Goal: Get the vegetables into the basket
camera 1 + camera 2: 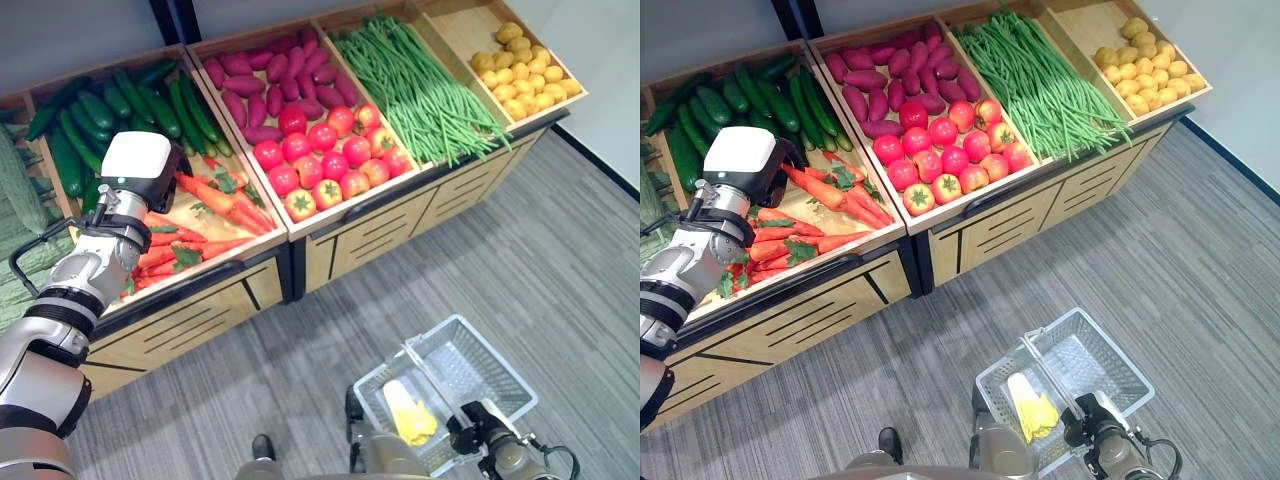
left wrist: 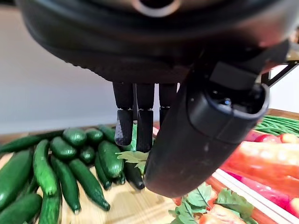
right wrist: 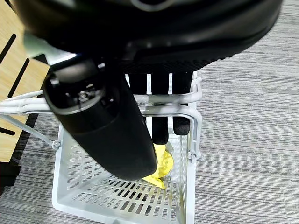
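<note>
In the left eye view, a long wooden produce stand with slatted front panels runs aslant across a grey carpeted floor, backed by a pale wall. Its compartments hold, from the robot's left, cucumbers above carrots, purple sweet potatoes above tomatoes, green beans, and small yellow potatoes. The left hand hangs over the carrot and cucumber compartment. Near the bottom edge, a white plastic basket sits low over the carpet with a yellow item inside, and the right hand is at its handle.

The right eye view shows the same stand, the basket standing well apart from the vegetable compartments, and a dark strip along the foot of the wall at the far right.

In the left wrist view, the left hand's fingers point down, straight, holding a carrot, above the cucumbers on the bare wooden tray bottom; carrots with leafy tops lie just beside them.

In the right wrist view, the right hand's fingers are curled over the basket's white handle, gripping it. The basket's slotted bottom carries the yellow item, and grey carpet lies all around it.
</note>
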### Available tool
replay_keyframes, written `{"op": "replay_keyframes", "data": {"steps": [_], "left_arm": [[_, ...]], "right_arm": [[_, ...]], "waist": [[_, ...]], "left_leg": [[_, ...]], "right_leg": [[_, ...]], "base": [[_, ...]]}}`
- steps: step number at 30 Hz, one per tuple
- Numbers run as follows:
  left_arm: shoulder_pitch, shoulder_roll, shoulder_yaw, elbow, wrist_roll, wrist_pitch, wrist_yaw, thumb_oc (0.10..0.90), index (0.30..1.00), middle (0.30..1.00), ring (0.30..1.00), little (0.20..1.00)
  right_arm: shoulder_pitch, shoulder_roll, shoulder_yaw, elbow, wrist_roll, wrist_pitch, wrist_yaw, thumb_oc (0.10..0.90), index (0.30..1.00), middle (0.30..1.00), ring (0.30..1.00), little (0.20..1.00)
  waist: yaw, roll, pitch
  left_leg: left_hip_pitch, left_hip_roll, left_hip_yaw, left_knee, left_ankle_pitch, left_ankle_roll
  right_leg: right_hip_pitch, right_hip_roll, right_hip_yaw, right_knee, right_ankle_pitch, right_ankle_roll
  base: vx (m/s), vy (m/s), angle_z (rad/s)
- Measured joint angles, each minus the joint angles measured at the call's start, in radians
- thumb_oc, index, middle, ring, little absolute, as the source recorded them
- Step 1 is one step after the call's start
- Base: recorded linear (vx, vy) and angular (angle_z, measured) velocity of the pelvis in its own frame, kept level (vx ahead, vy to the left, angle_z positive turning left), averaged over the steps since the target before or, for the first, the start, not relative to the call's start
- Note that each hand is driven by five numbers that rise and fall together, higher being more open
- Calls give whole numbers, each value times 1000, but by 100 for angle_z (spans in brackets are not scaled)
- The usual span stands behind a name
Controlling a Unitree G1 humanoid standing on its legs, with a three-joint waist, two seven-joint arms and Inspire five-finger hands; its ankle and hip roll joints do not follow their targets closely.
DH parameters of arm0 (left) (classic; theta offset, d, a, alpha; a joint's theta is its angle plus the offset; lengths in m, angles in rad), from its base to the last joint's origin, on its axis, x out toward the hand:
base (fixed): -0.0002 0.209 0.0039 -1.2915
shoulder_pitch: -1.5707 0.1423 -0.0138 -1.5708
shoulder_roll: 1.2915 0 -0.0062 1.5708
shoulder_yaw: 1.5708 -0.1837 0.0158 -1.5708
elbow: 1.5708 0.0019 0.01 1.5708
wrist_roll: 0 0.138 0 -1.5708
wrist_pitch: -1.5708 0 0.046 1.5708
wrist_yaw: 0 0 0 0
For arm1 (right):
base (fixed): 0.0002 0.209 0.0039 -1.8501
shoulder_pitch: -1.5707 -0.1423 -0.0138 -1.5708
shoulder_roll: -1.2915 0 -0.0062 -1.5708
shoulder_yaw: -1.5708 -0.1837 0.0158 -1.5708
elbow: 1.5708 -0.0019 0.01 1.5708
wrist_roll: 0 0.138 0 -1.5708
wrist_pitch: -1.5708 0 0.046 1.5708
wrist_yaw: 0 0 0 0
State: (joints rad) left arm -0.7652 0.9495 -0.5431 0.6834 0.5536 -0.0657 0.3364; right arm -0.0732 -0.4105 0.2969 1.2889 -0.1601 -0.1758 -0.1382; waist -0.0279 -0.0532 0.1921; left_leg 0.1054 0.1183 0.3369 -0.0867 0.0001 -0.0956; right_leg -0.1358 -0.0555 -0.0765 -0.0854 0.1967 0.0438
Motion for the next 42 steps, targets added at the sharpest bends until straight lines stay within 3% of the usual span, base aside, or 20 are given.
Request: {"op": "replay_keyframes", "data": {"steps": [9,12,20,36,40,42], "left_arm": [[109,16,28,-36,0,-38,4,400,300,300,300,300],[195,-68,172,-48,-71,-46,24,400,300,300,300,300],[239,-141,339,-69,-285,-48,92,400,300,300,300,300],[267,-151,367,-131,-350,-58,102,400,300,300,300,300],[288,-208,400,-131,-406,-63,124,400,300,300,300,300],[297,-281,459,-131,-471,-70,143,400,300,300,300,300]], "right_arm": [[41,4,-15,0,0,1,6,400,300,300,300,300],[56,6,-19,2,-1,7,6,400,300,300,300,300],[61,11,-20,-10,-22,10,5,400,300,300,300,300],[78,11,-20,-19,-30,10,4,400,300,300,300,300],[83,12,-21,-21,-31,11,1,400,300,300,300,300],[84,13,-20,-22,-32,12,0,400,300,300,300,300]], "waist": [[-1,1,-30],[-1,4,-48],[-1,1,-54],[-2,1,-69],[-6,1,-76],[-6,2,-78]], "left_leg": [[13,0,1,0,0,-1],[14,0,1,0,0,-1],[19,-2,6,0,1,0],[28,-3,14,0,1,0],[28,-3,15,0,1,0],[29,-4,15,0,0,0]], "right_leg": [[12,0,2,0,0,0],[13,0,2,0,0,0],[14,1,10,0,3,2],[20,1,17,-1,1,5],[19,1,18,-1,0,6],[19,1,19,-1,0,7]], "base": [[0,0,0],[0,0,0],[0,-1,-2],[2,0,0],[0,0,0],[0,0,0]]}}
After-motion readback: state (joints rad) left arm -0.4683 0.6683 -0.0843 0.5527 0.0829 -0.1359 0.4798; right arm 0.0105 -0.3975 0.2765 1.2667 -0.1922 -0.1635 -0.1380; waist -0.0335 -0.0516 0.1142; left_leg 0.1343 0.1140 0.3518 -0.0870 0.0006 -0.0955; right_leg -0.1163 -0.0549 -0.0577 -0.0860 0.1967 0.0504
